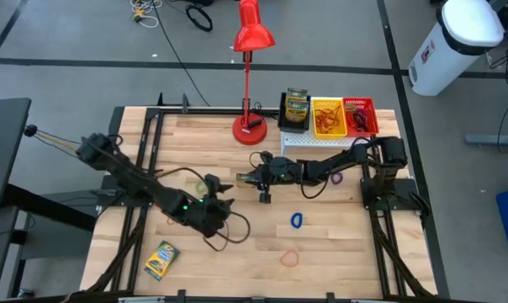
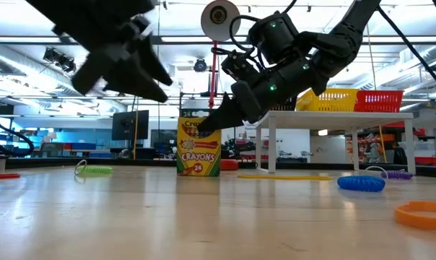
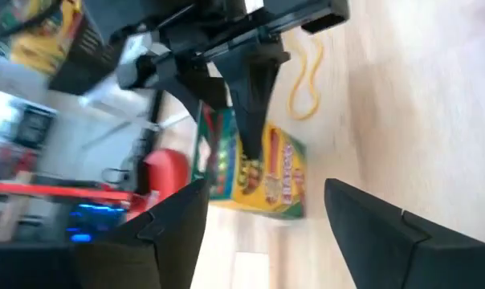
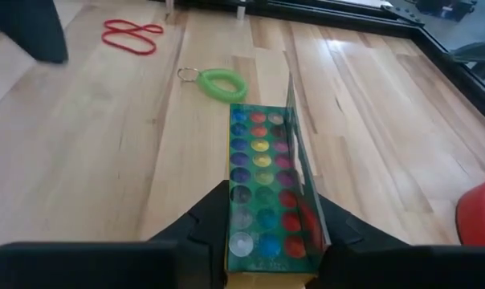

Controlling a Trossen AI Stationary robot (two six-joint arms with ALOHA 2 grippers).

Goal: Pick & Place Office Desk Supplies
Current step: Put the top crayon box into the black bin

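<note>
A yellow-and-green crayon box (image 2: 198, 150) stands upright on the table's middle, its top closed and the coloured dots printed on it showing (image 4: 262, 172). My right gripper (image 2: 216, 119) reaches in from the table's right and is shut on the box's top. My left gripper (image 1: 223, 194) hangs open just left of the box and above it, touching nothing; its wrist view looks at the box (image 3: 284, 178) between the spread fingers. A second crayon box (image 1: 161, 259) lies flat near the front left. The black (image 1: 296, 109), yellow (image 1: 328, 118) and red (image 1: 360, 116) bins stand at the back right. My right gripper pinches the crayon box's closed top end (image 4: 250, 241) between its two fingers, one on each broad face. The fingers (image 2: 229, 108) slant down from the table's right. The box stays upright, its bottom end (image 2: 198, 172) on the table.
A tall red lamp (image 1: 252, 84) stands at the back centre. Loose loops lie about: green with a key ring (image 4: 222, 84), red (image 4: 130, 36), blue (image 1: 297, 220), orange (image 1: 289, 257), purple (image 1: 336, 178). The bins rest on a white stand (image 2: 333, 119).
</note>
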